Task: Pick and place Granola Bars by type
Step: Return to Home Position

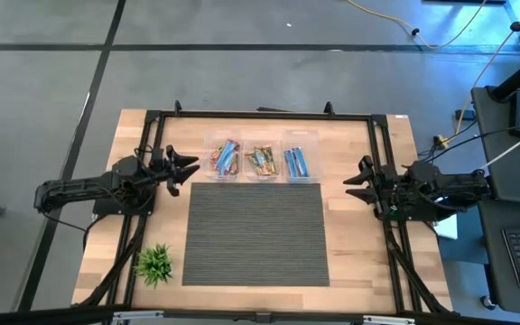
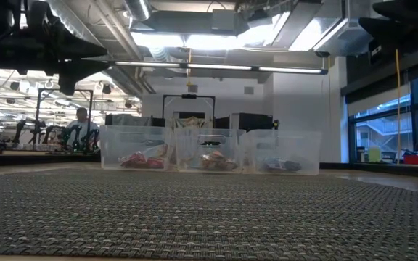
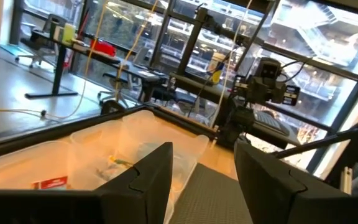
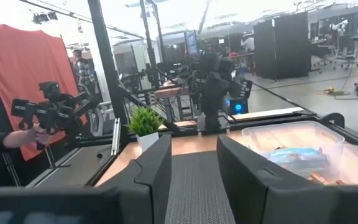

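Arms sat raised at the 2 sides of the table (image 1: pixel 355 239), well apart, each reaching inward toward the mat (image 1: pixel 255 233). The left gripper (image 1: pixel 188 171) hovered just off the mat's far left corner, near the left bin (image 1: pixel 218 140), pointing right, its fingers part open with nothing between them. The right gripper (image 1: pixel 354 177) hung off the mat's far right corner, pointing left, fingers likewise part open and empty. All bars lay in 3 clear bins set side by side along the mat's far edge: red and blue bars (image 1: pixel 227 160) in the left bin, tan-gold bars (image 1: pixel 260 162) in the middle bin (image 1: pixel 262 140), blue bars (image 1: pixel 296 163) in the right bin (image 1: pixel 301 139). From above, the right bin's blue bars lay side by side, long axes running far to near, almost square to the mat's edge. The red bars followed that line but leaned slightly. The tan-gold bars were heaped, their directions hard to tell. The plant (image 1: pixel 154 264) stood by the mat's near left corner.
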You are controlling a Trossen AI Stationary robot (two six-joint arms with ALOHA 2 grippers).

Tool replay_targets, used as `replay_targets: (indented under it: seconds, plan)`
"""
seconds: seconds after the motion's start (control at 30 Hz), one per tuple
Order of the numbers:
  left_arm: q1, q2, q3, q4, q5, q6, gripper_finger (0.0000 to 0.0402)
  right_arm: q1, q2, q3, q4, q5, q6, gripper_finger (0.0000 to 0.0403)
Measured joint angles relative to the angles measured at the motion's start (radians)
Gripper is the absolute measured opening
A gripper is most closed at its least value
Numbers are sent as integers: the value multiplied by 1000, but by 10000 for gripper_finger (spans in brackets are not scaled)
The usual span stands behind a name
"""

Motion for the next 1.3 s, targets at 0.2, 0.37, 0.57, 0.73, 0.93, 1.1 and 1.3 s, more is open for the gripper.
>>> replay_targets:
  seconds: [0.2,0.37,0.57,0.73,0.93,1.1,1.3]
  plan:
    - [20,0,0,-5,-9,33,165,0,0,-23,47,-1,-18,132]
    - [24,0,0,-5,-36,112,165,0,0,-111,181,-2,-21,132]
    - [24,0,0,-5,-36,213,162,0,1,-164,248,12,-13,132]
    - [24,2,0,-5,-35,221,165,0,-1,-164,241,13,-20,132]
    - [24,2,0,-5,-34,221,164,0,0,-164,166,15,-17,132]
    - [24,2,0,-5,-34,221,162,0,0,-164,130,15,-17,132]
    - [24,2,0,-5,-34,221,165,0,0,-164,97,15,-18,132]
